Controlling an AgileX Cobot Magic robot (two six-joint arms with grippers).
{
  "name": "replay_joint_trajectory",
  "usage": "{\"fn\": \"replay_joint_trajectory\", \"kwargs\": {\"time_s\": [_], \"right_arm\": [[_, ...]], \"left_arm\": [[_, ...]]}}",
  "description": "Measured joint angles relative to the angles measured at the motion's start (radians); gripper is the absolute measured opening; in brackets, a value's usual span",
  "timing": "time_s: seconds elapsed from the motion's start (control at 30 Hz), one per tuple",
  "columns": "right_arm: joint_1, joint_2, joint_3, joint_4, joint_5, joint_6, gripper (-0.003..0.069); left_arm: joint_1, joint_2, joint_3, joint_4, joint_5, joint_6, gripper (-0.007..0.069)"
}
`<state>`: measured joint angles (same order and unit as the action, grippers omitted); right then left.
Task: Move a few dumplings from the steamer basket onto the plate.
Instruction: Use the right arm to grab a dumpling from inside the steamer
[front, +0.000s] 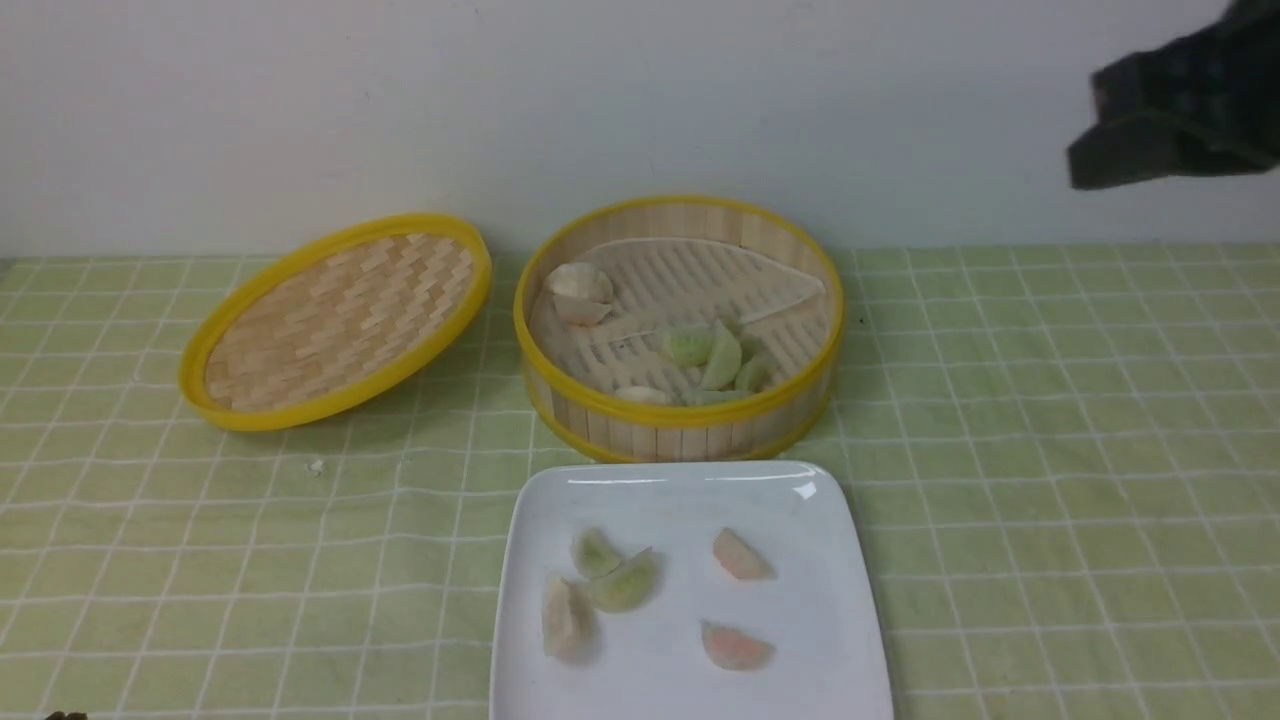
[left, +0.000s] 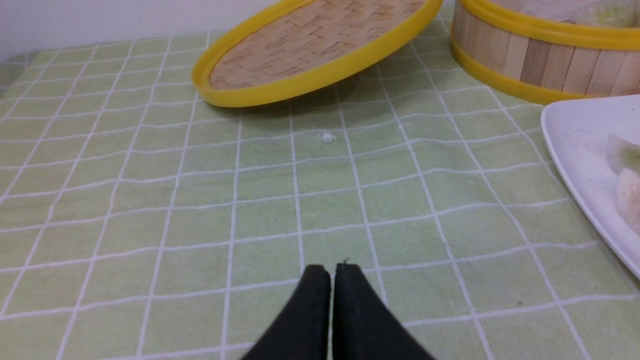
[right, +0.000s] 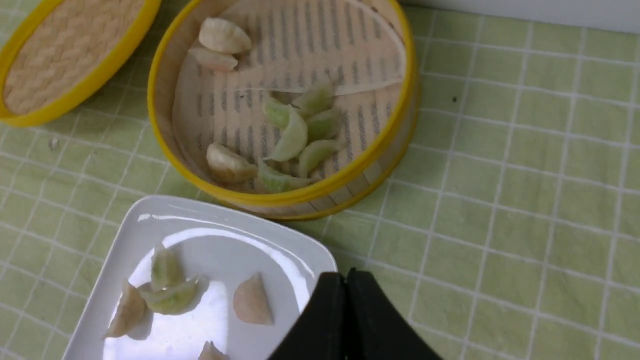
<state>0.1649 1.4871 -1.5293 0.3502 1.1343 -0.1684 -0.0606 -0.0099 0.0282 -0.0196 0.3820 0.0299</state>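
Note:
The steamer basket (front: 680, 415) stands mid-table with several pale green dumplings (front: 715, 360) bunched near its front wall, also visible in the right wrist view as a dumpling cluster (right: 295, 135). In front of it sits the white plate (front: 680, 500), holding two green dumplings (front: 620, 580), two pinkish ones (front: 740, 556) and a whitish one (front: 566, 618). My right gripper (right: 346, 275) is shut and empty, raised high to the right of the basket. My left gripper (left: 332, 267) is shut and empty, low over the cloth left of the plate (left: 575, 135).
The woven yellow-rimmed lid (front: 335, 320) lies tilted to the left of the basket. Whitish dumplings (front: 580, 285) sit at the basket's back left and one at its front. A small white crumb (front: 316, 466) lies on the green chequered cloth. A wall stands behind.

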Motion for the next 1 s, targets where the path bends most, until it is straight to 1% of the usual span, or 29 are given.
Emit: {"fn": "replay_joint_trajectory", "kwargs": {"time_s": [0.03,0.07,0.1,0.17,0.23,0.27,0.37,0.4,0.43,0.47,0.5,0.53,0.6,0.67,0.73,0.83,0.93,1.0], "right_arm": [[0.05,0.072,-0.062,-0.02,0.007,-0.001,-0.001],[0.066,0.098,-0.081,-0.028,0.007,-0.001,-0.0008],[0.104,0.178,-0.132,-0.045,0.009,-0.001,-0.0001],[0.132,0.233,-0.178,-0.056,0.01,-0.001,0.0012],[0.165,0.328,-0.247,-0.072,0.01,-0.001,0.0047],[0.168,0.347,-0.254,-0.074,0.01,-0.001,0.0051],[0.207,0.505,-0.371,-0.103,0.016,-0.001,0.0149],[0.218,0.564,-0.424,-0.118,0.023,-0.001,0.0206],[0.226,0.603,-0.448,-0.13,0.027,-0.001,0.0232],[0.237,0.67,-0.509,-0.148,0.039,-0.001,0.0304],[0.241,0.697,-0.525,-0.155,0.042,0.0,0.0322],[0.248,0.749,-0.569,-0.168,0.052,0.006,0.0372],[0.259,0.827,-0.64,-0.187,0.067,0.02,0.0444],[0.267,0.884,-0.694,-0.198,0.074,0.033,0.0489],[0.272,0.927,-0.739,-0.202,0.079,0.044,0.0517],[0.274,0.977,-0.776,-0.212,0.078,0.071,0.0528],[0.274,0.999,-0.785,-0.231,0.065,0.091,0.0525],[0.274,1.012,-0.787,-0.243,0.05,0.098,0.0493]], "left_arm": [[0.0,0.0,0.0,0.0,0.0,0.0,-0.0006],[0.0,0.0,0.0,0.0,0.0,0.0,-0.0006],[0.0,0.0,0.0,0.0,0.0,0.0,-0.0006],[0.0,0.0,0.0,0.0,0.0,0.0,-0.0006],[0.0,0.0,0.0,0.0,0.0,0.0,-0.0006],[0.0,0.0,0.0,0.0,0.0,0.0,-0.0006],[0.0,0.0,0.0,0.0,0.0,0.0,-0.0006],[0.0,0.0,0.0,0.0,0.0,0.0,-0.0006],[0.0,0.0,0.0,0.0,0.0,0.0,-0.0006],[0.0,0.0,0.0,0.0,0.0,0.0,-0.0006],[0.0,0.0,0.0,0.0,0.0,0.0,-0.0006],[0.0,0.0,0.0,0.0,0.0,0.0,-0.0006],[0.0,0.0,0.0,0.0,0.0,0.0,-0.0006],[0.0,0.0,0.0,0.0,0.0,0.0,-0.0006],[0.0,0.0,0.0,0.0,0.0,0.0,-0.0006],[0.0,0.0,0.0,0.0,0.0,0.0,-0.0006],[0.0,0.0,0.0,0.0,0.0,0.0,-0.0006],[0.0,0.0,0.0,0.0,0.0,0.0,-0.0006]]}}
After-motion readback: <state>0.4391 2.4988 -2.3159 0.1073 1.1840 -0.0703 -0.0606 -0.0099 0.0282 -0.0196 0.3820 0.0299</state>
